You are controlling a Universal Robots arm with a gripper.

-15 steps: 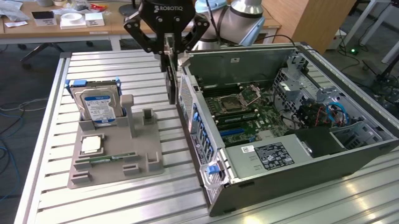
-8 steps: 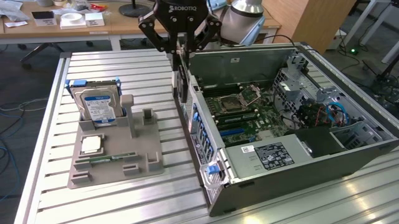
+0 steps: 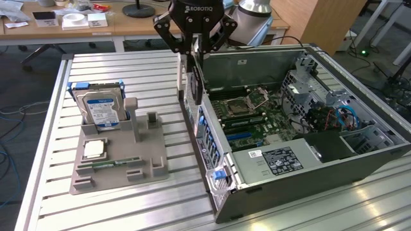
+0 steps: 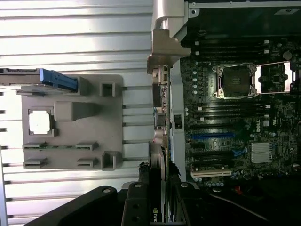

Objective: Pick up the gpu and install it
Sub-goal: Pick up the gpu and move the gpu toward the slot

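My gripper [image 3: 197, 52] hangs over the open computer case [image 3: 334, 163], above the case wall that faces the grey fixture. It is shut on the gpu [image 3: 192, 83], a thin dark card that hangs upright from the fingers. The card's long silvery bracket [image 3: 182, 82] is at its far end. In the wrist view the gpu [image 4: 160, 123] shows edge-on, running from the gripper [image 4: 160, 188] to the silvery bracket [image 4: 165, 47]. It lies along the case wall beside the motherboard [image 4: 225, 132] and its slots. I cannot tell whether the card touches a slot.
A grey fixture [image 3: 147, 149] on the slatted metal table [image 3: 51, 202] holds a blue-labelled hard drive [image 3: 99, 108], a processor chip [image 3: 95, 148] and a green memory stick [image 3: 109, 163]. A wooden desk [image 3: 77, 29] with small items stands behind the table.
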